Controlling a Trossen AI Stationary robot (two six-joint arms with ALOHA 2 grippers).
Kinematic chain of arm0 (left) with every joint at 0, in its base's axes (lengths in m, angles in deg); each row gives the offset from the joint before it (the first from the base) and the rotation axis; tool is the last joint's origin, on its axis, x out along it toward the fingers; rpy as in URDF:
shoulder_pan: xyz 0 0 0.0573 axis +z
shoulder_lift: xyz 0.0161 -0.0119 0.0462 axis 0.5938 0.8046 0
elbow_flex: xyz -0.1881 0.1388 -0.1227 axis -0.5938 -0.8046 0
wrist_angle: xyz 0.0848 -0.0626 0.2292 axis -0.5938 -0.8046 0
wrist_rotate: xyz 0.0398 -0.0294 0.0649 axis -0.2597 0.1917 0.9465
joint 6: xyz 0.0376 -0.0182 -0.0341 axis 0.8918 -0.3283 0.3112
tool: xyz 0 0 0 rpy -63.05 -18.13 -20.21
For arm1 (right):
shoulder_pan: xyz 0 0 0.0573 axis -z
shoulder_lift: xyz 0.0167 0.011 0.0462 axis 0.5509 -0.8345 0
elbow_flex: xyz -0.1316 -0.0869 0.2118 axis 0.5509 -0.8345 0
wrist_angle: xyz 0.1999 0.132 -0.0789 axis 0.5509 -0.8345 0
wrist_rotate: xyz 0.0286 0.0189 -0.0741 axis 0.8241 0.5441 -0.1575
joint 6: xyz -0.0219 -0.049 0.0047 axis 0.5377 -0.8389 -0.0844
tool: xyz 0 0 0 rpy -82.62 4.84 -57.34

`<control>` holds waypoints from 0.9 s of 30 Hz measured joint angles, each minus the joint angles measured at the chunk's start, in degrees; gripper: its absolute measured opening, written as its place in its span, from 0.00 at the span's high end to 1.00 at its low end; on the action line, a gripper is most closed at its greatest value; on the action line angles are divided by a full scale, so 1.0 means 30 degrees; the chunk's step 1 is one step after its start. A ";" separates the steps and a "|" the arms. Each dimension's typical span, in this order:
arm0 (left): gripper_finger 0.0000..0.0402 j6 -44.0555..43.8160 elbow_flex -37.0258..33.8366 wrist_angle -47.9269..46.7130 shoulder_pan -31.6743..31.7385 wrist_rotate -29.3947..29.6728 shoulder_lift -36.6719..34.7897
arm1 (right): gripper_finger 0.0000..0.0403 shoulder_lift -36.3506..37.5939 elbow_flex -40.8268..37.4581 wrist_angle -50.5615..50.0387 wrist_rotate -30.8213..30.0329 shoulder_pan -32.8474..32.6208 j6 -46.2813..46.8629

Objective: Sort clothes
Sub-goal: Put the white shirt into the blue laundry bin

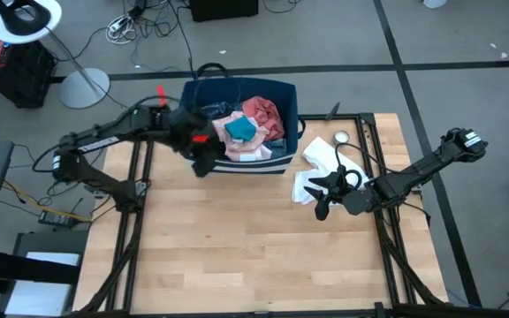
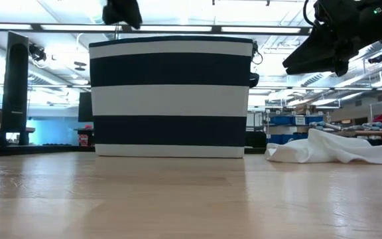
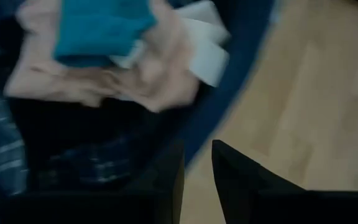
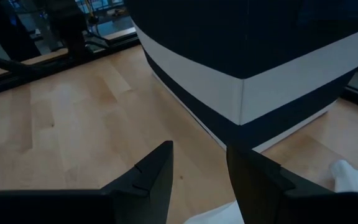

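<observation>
High view shows your clothes split in two lots: a coral-red piece (image 1: 263,112), a pale pink piece (image 1: 230,124), teal socks (image 1: 240,130) and a blue plaid shirt (image 1: 216,111) heaped in the dark blue striped bin (image 1: 292,115) at the far middle of the worktop (image 1: 237,247), and a white garment (image 1: 322,163) lying loose on the wood just to the bin's right. Your left pincer (image 1: 203,163) hangs over the bin's near-left corner, its jaws a narrow gap apart and empty, straddling the rim rather than the pile. Your right pincer (image 1: 322,200) hovers above the near edge of the white garment, jaws moderately apart and holding nothing.

Watch the left side first: lower it from here and a finger likely lands on the bin wall, tipping or dragging the soft bin instead of catching cloth. With jaws that narrow, you may also pinch only a fold of the pink piece and lift the socks off with it. On the right, a shallow bite at the garment's edge could slip, or drag it towards the small metal tin (image 1: 341,137) beyond it.
</observation>
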 joint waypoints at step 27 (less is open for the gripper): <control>0.78 0.2141 -1.9492 1.7006 -0.6256 -0.0801 -1.2494 | 0.63 -0.0007 0.0000 0.0114 0.0138 0.0007 0.0080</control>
